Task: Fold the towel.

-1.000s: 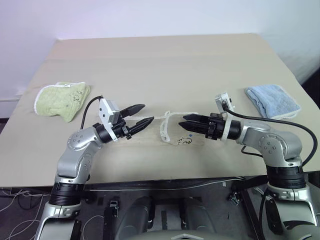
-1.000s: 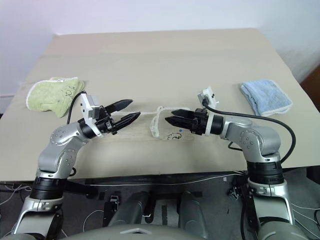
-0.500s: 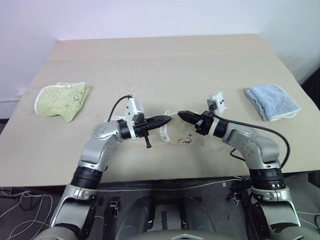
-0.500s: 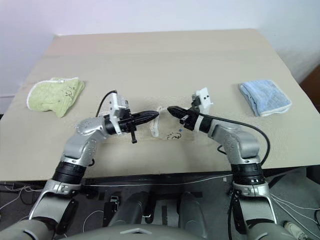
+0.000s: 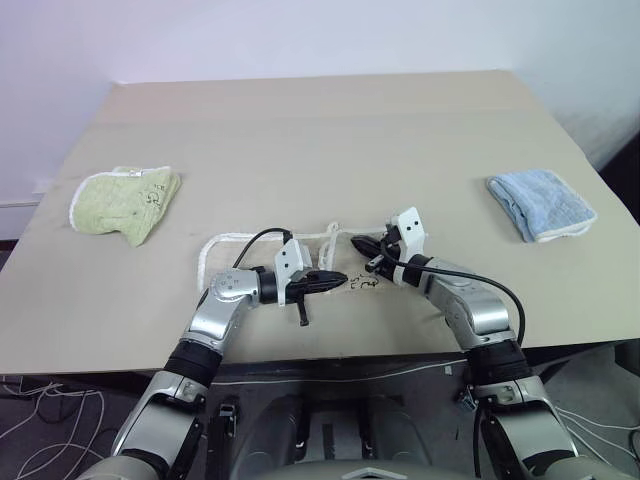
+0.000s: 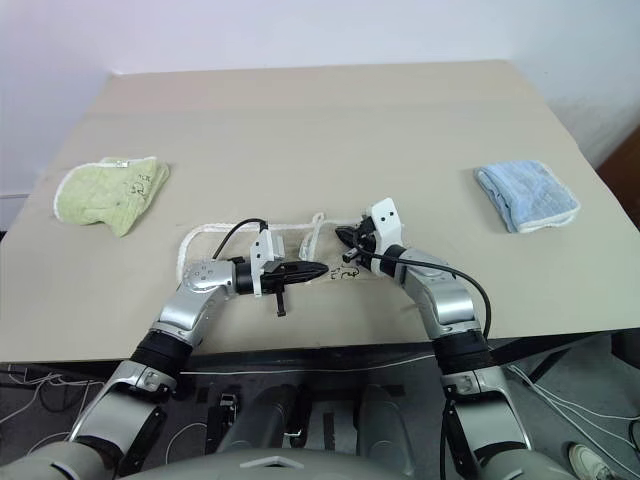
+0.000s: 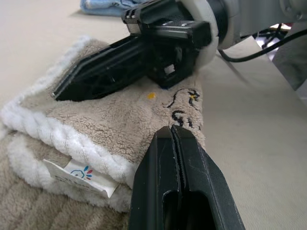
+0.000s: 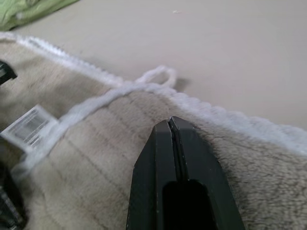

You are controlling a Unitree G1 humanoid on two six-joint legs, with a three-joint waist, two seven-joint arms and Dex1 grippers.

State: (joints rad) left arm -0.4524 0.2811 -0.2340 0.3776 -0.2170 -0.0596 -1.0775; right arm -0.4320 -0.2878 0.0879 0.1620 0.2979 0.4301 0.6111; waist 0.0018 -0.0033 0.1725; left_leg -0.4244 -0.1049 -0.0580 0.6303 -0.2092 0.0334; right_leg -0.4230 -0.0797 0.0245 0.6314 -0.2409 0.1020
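You see the long beige terry towel [image 7: 120,120] edged in white cord, marked in dark embroidery, with a light-green folded towel [image 5: 122,199] and a light-blue folded towel [image 5: 540,201] flanking it.

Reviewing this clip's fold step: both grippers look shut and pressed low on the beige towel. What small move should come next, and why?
Probably lift both arms slightly clear. The left gripper and right gripper are shut, empty, resting on the towel, whose right end already lies doubled over the rest. Clearing would let the fold be checked.

Three towels on one desk [image 5: 300,120]: beige [image 5: 262,250], green [image 5: 120,198], blue [image 5: 540,202]; two claws: left [image 5: 340,281], right [image 5: 357,243]
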